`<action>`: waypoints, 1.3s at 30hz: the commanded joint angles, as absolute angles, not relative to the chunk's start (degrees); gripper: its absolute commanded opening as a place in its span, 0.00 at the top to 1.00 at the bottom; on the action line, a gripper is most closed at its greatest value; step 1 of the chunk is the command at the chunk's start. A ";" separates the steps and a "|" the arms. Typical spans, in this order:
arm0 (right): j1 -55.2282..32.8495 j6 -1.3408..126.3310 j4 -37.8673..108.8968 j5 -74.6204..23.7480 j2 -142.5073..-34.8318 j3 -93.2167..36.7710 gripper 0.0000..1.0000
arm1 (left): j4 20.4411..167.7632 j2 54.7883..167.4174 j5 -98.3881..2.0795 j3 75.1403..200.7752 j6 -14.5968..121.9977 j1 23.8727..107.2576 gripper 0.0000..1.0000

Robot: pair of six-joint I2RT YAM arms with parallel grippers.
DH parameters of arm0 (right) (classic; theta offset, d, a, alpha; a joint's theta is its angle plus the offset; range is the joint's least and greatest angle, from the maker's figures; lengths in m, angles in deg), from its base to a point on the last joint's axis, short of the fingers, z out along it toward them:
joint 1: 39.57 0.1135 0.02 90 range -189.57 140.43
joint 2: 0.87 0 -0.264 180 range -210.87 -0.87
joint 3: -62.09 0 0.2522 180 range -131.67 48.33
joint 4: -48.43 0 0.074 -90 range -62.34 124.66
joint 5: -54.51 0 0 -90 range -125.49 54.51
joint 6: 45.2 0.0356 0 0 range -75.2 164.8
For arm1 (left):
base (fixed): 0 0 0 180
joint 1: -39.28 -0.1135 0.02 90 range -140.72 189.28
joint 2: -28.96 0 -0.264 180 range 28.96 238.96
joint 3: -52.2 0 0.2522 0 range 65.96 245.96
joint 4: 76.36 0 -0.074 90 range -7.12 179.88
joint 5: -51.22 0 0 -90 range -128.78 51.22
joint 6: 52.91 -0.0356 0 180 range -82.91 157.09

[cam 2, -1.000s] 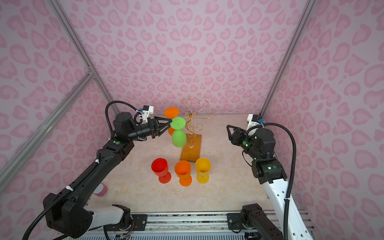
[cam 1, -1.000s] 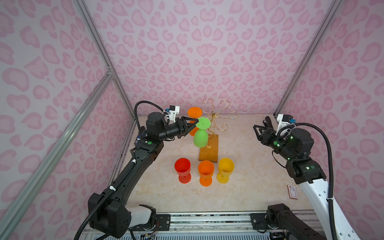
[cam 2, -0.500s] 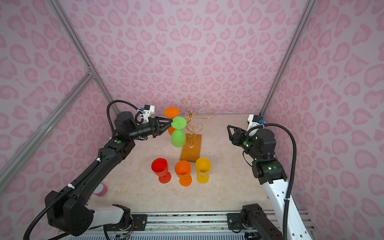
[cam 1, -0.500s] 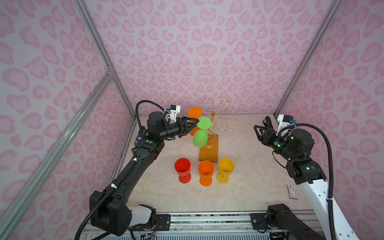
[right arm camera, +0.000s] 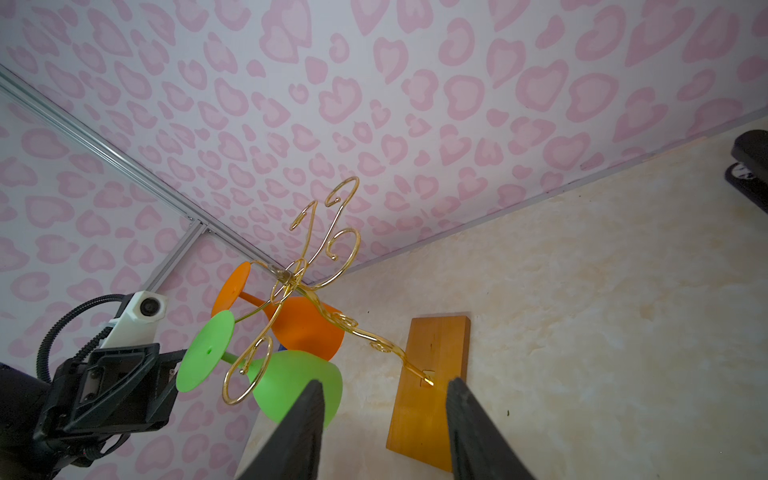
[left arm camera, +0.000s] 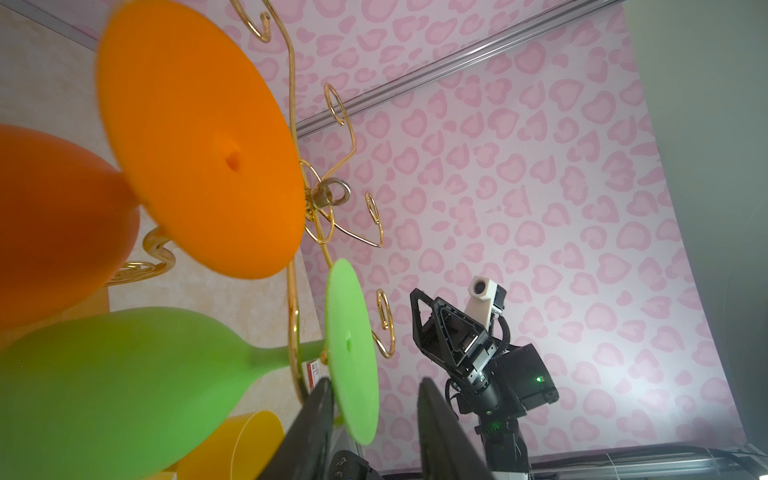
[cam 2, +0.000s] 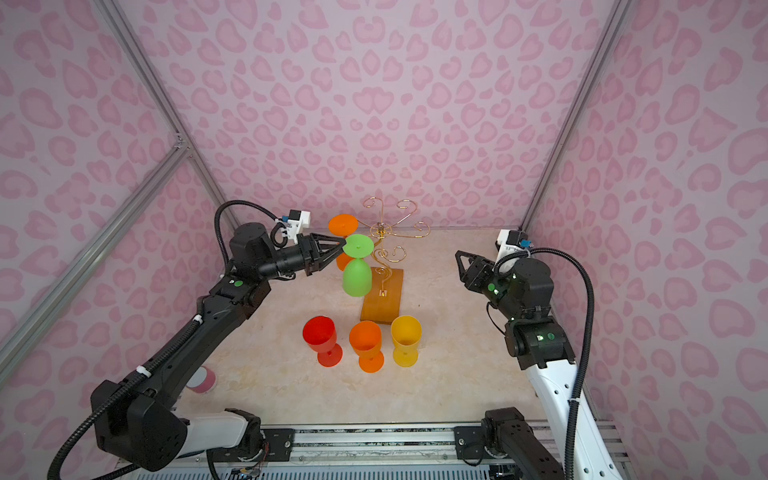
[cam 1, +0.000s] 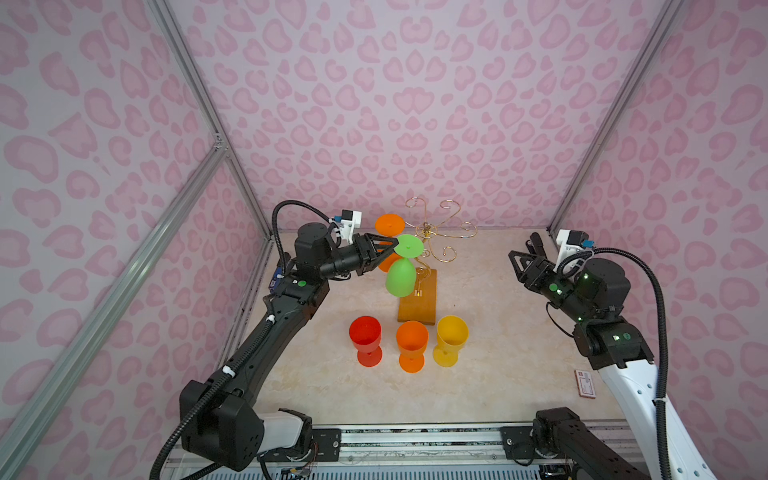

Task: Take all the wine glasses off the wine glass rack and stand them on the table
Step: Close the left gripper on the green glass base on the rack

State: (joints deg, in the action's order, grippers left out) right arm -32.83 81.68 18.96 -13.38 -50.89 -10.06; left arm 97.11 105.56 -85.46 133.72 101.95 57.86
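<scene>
Straddling the wine glass point(left arm camera: 166, 365) foot, left gripper point(left arm camera: 374, 386) hovers.

No legible text anywhere. Small red-and-white card point(cam 1: 585, 384) on table point(cam 1: 498, 374), well apart from both sets of jaws, carries print too small to read.

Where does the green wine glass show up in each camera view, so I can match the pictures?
Top view: the green glass hangs upside down near the middle.
Top view: the green glass also near the middle.
Left wrist: the green glass close up, beside the hanging orange glass.
Right wrist: the green glass beside the orange glass.
Shared landmark: the gold rack's hub.
</scene>
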 commanded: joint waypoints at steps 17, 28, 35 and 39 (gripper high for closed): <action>-33.17 83.34 22.79 -11.32 -51.52 -8.84 0.52 | 95.17 105.71 -85.82 134.34 100.73 57.73 0.86; -33.07 84.93 24.57 -10.30 -51.41 -7.78 0.52 | 93.75 104.65 -85.54 133.90 100.33 56.86 0.97; -33.05 85.58 25.35 -9.60 -51.92 -7.51 0.52 | 93.72 104.00 -85.56 133.73 100.63 56.33 0.98; -33.07 85.84 25.67 -9.56 -52.02 -7.32 0.52 | 94.71 104.09 -85.88 133.96 101.57 56.27 0.98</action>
